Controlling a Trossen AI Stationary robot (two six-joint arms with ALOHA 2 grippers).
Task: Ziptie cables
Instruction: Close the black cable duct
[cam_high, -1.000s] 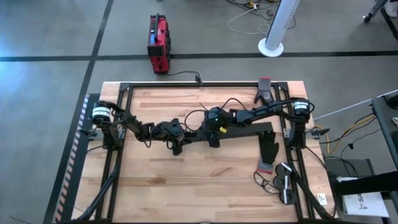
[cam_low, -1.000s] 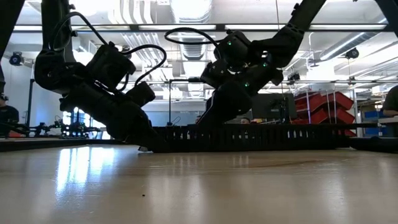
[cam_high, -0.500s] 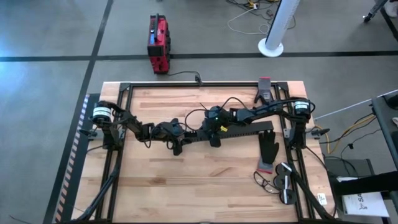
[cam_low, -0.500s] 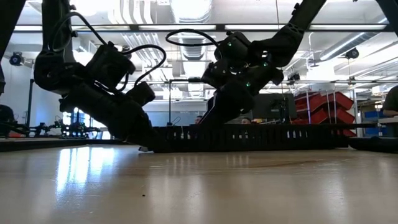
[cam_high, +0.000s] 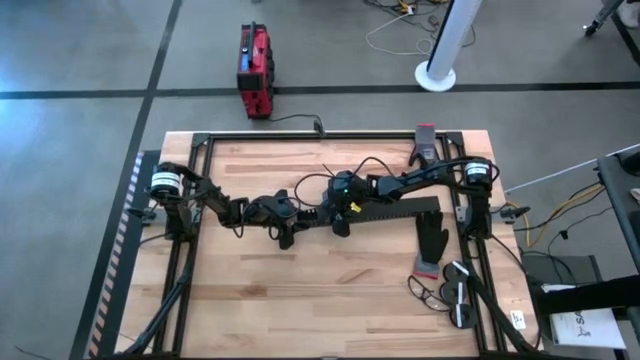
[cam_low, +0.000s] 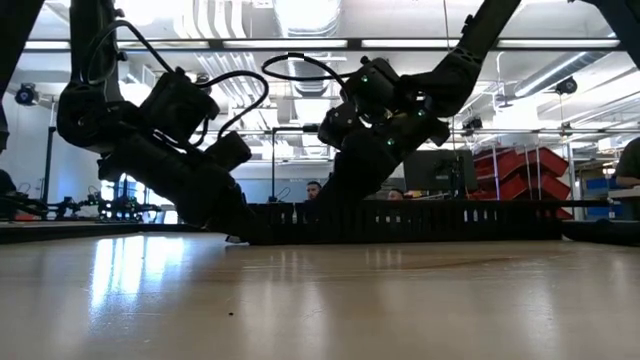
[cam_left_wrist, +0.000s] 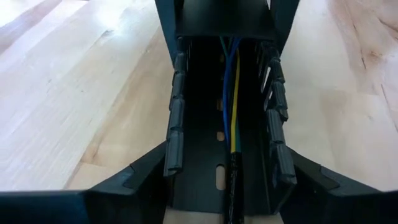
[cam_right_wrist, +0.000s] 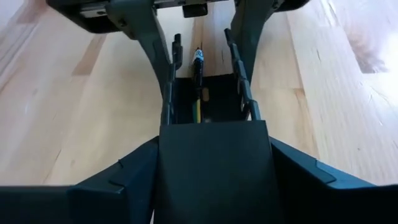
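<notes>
A long black toothed channel (cam_high: 385, 212) lies flat on the wooden table, running left to right at its middle. The cables (cam_left_wrist: 229, 93), thin blue, yellow and green wires, lie along its floor and end in a black sleeved tip (cam_left_wrist: 230, 180). My left gripper (cam_high: 287, 228) is shut on the channel's left end. My right gripper (cam_high: 341, 216) is a little farther right along it, shut on a black cover piece (cam_right_wrist: 214, 162) that sits over the channel. The cables also show past the cover in the right wrist view (cam_right_wrist: 198, 106). My left gripper has the channel's left end between its two fingers, one on each slotted side wall (cam_left_wrist: 174, 143). The fingers come from the table's left, slanting down, along the channel. The channel rests on the table. My right gripper pinches the black cover piece by its two sides (cam_right_wrist: 163, 155). The fingers come from the table's right, slanting down, along the channel. The cover sits on top of the channel, which stays on the table.
A black frame (cam_high: 300, 136) runs round the table. Near the right edge lie a black glove-shaped item (cam_high: 432, 245), a pair of glasses and a grey glove with a red cuff (cam_high: 426, 140). A wide stretch of bare wood lies near the front edge (cam_high: 300, 300).
My right gripper has slid a little toward the table's left along the channel, closer to my left gripper, still shut on the cover. The channel and my left gripper have stayed where they were.
</notes>
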